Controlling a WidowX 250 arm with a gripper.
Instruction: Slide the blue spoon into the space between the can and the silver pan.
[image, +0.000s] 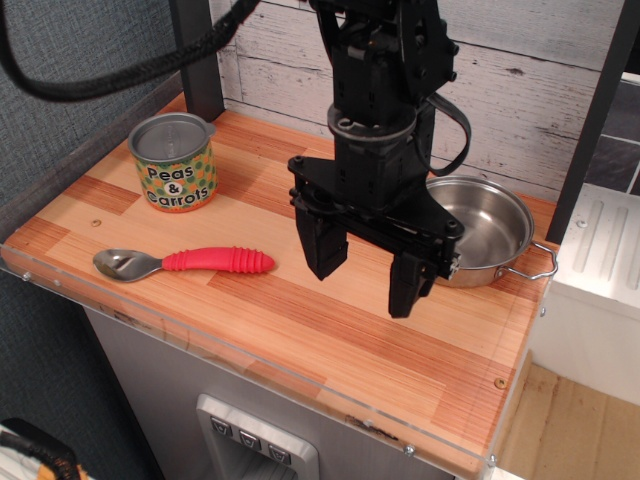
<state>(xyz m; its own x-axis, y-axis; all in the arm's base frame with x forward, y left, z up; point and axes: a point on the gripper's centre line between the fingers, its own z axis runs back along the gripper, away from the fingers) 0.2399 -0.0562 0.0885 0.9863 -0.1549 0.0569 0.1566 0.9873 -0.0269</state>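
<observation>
The spoon (190, 262) has a red ribbed handle and a silver bowl. It lies flat near the table's front left edge, bowl to the left. The can (174, 163) with the "Peas & Carrots" label stands upright at the back left. The silver pan (488, 229) sits at the right, partly hidden by the arm. My gripper (366, 275) hangs open and empty above the table's middle, between can and pan, to the right of the spoon's handle tip. Its two black fingers (322, 243) point down.
The wooden table (330, 330) has a clear plastic lip along its front and left edges. A whitewashed plank wall (520, 70) stands behind. Dark posts rise at the back left (200, 60) and right (590, 120). A black cable (110, 75) loops at upper left.
</observation>
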